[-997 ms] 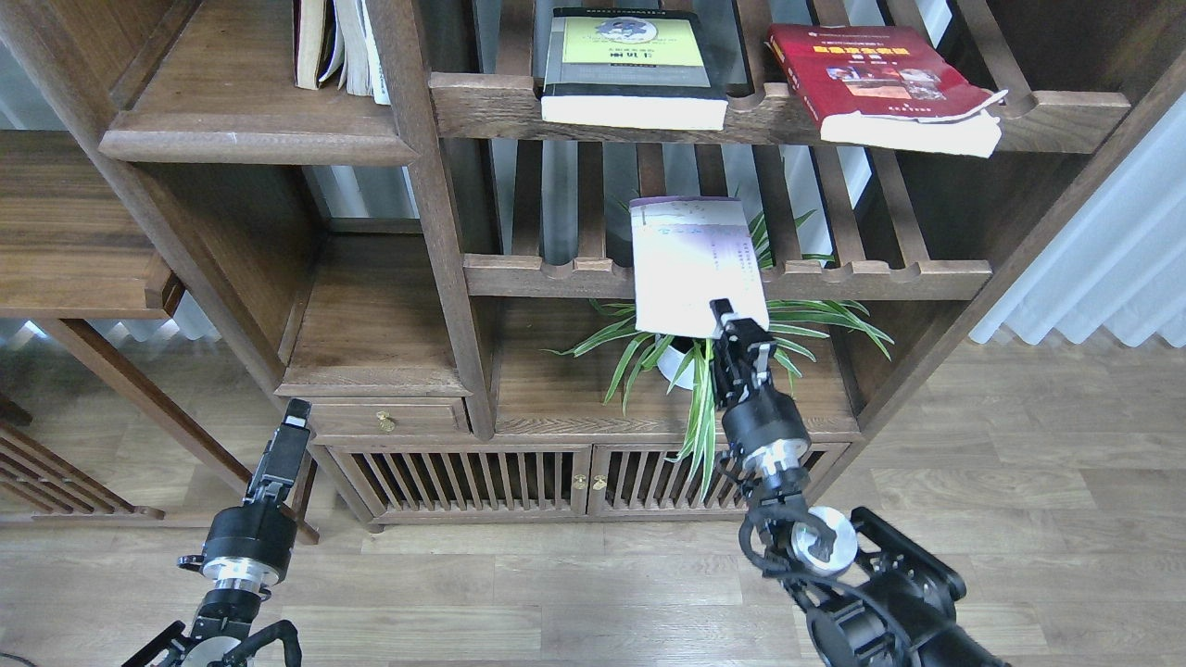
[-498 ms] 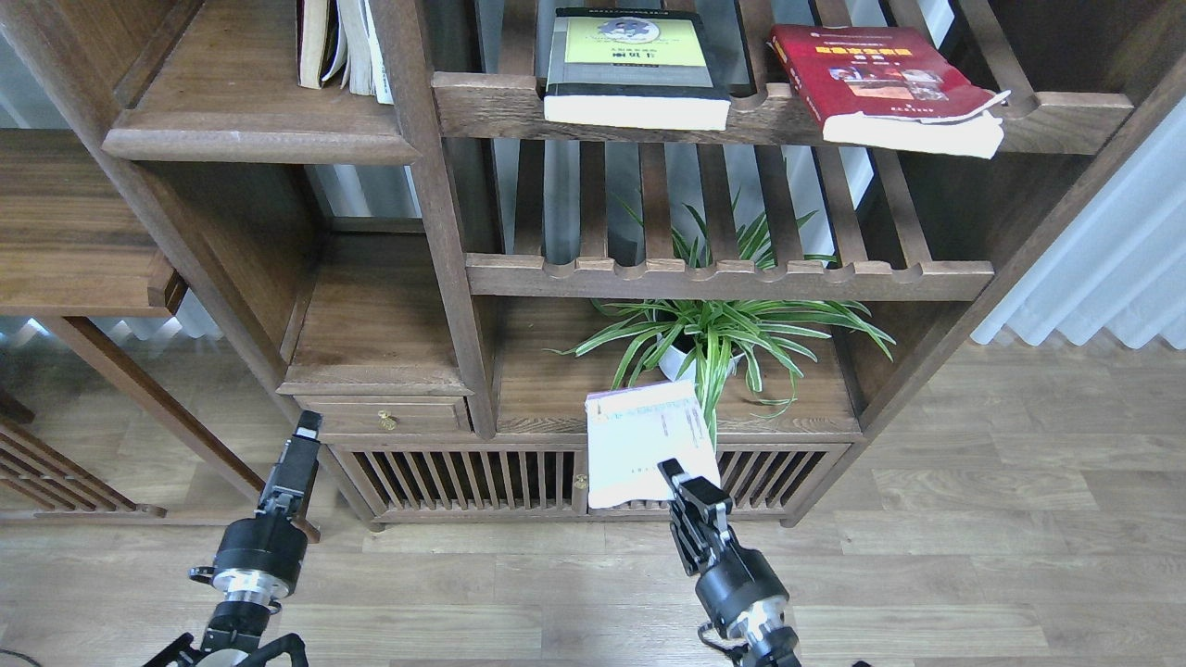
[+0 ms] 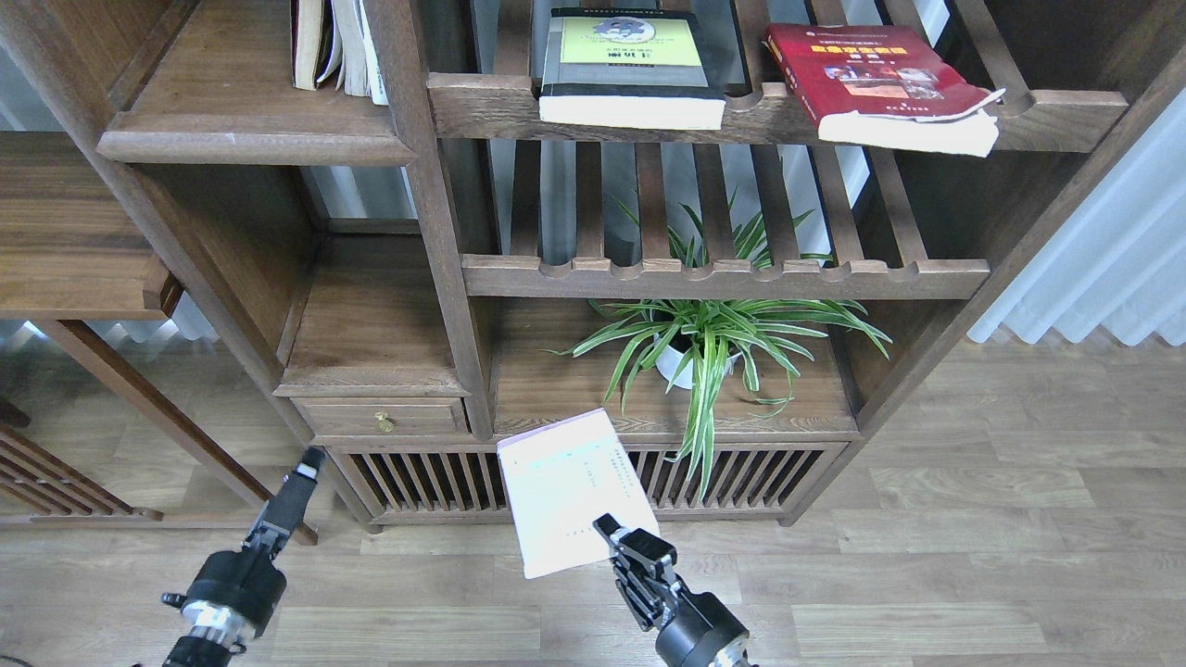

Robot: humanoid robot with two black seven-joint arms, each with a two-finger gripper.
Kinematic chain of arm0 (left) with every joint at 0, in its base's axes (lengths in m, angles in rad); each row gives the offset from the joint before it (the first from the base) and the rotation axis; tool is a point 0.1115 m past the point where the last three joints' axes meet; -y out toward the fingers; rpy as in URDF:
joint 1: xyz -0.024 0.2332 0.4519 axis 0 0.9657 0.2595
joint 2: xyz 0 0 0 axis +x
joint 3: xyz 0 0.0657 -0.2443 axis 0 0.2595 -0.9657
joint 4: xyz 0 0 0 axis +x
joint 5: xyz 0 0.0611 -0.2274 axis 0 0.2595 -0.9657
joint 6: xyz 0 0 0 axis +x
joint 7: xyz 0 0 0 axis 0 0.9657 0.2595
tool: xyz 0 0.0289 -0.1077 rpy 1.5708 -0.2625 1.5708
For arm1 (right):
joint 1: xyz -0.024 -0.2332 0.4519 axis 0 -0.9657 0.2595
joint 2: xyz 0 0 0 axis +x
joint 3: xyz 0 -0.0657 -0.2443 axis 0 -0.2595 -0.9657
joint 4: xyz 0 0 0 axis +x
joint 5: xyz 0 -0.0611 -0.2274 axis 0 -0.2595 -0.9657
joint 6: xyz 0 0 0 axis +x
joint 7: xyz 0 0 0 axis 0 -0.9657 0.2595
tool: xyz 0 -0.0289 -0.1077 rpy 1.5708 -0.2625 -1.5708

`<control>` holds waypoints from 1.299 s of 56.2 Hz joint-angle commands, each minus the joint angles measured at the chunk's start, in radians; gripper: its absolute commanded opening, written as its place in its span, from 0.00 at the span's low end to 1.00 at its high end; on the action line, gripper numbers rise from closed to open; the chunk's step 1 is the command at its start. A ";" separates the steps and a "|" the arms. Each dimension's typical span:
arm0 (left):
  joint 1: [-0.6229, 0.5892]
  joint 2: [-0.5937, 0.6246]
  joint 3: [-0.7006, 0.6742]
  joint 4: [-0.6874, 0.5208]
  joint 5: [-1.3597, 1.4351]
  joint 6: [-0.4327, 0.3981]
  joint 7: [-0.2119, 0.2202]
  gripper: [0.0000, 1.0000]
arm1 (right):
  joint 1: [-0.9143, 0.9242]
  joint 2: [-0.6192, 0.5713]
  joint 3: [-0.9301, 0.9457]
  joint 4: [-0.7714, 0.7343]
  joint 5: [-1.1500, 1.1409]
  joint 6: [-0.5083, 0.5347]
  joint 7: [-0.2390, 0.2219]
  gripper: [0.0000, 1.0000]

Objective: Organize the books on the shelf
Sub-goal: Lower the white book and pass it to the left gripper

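Note:
My right gripper is shut on the lower right corner of the pale lavender-white book, holding it tilted in front of the low cabinet doors, above the floor. The black-grey book with the yellow-cream panel and the red book lie flat on the top slatted rack. The shelf, a solid dark-brown board with a rounded front edge, is at the upper left, with a few upright books at its right end. My left gripper is low at the left, empty, its fingers too dark to tell apart.
A potted spider plant stands on the board under the middle slatted rack. A small drawer and slatted cabinet doors are below. A wooden side table is at the left and a curtain at the right.
My right gripper has carried the pale book down and to the left, from in front of the middle rack to in front of the low cabinet. My left gripper has dropped a little.

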 commanded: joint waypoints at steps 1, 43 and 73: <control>0.000 0.025 0.010 -0.022 -0.014 0.000 0.055 1.00 | 0.030 0.000 -0.025 0.000 0.001 0.000 0.000 0.05; 0.000 0.014 0.133 -0.122 -0.028 0.000 0.049 0.99 | 0.056 0.000 -0.123 0.029 0.018 0.000 0.012 0.04; -0.015 0.008 0.142 -0.197 -0.074 0.000 0.049 0.97 | 0.041 0.000 -0.166 0.107 0.053 0.000 0.003 0.04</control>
